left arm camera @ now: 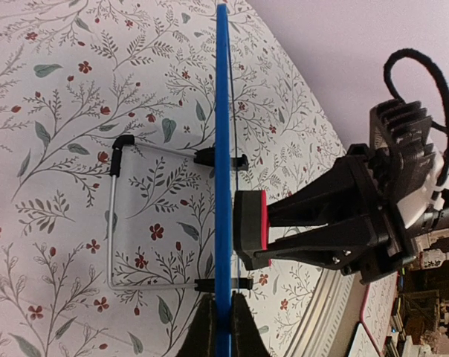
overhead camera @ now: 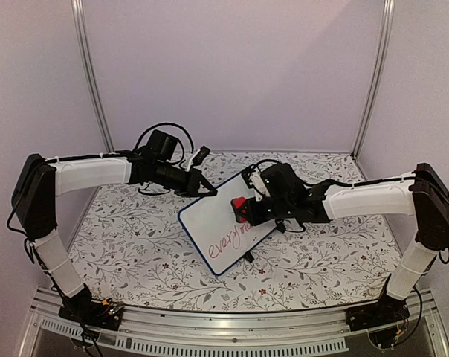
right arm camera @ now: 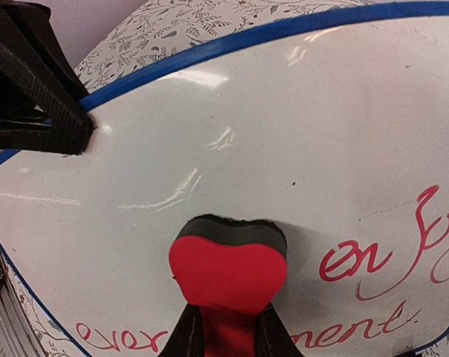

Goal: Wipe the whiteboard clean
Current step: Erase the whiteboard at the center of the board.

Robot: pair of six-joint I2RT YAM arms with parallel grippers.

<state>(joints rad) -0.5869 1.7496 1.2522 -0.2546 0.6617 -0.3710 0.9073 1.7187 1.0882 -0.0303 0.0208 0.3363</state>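
Observation:
The whiteboard (overhead camera: pixel 218 232) stands tilted on the flowered table, blue-framed, with red handwriting (right arm camera: pixel 388 256) on its lower part. In the left wrist view it appears edge-on as a blue strip (left arm camera: pixel 222 149). My left gripper (overhead camera: pixel 208 190) is shut on the board's top edge, both pads clamping the frame (left arm camera: pixel 222 327). My right gripper (overhead camera: pixel 244 213) is shut on a red heart-shaped eraser (right arm camera: pixel 228 269). The eraser's dark felt side (left arm camera: pixel 247 223) faces the board's white surface, at or very near it, just above the writing. The upper half of the board carries no marks.
A wire stand (left arm camera: pixel 113 223) with black clips props the board from behind. The patterned tablecloth (overhead camera: pixel 135 245) covers the table. Pale walls and metal posts (overhead camera: pixel 91 74) close in the back and sides. The left gripper's finger (right arm camera: pixel 31 97) shows at the board's top edge.

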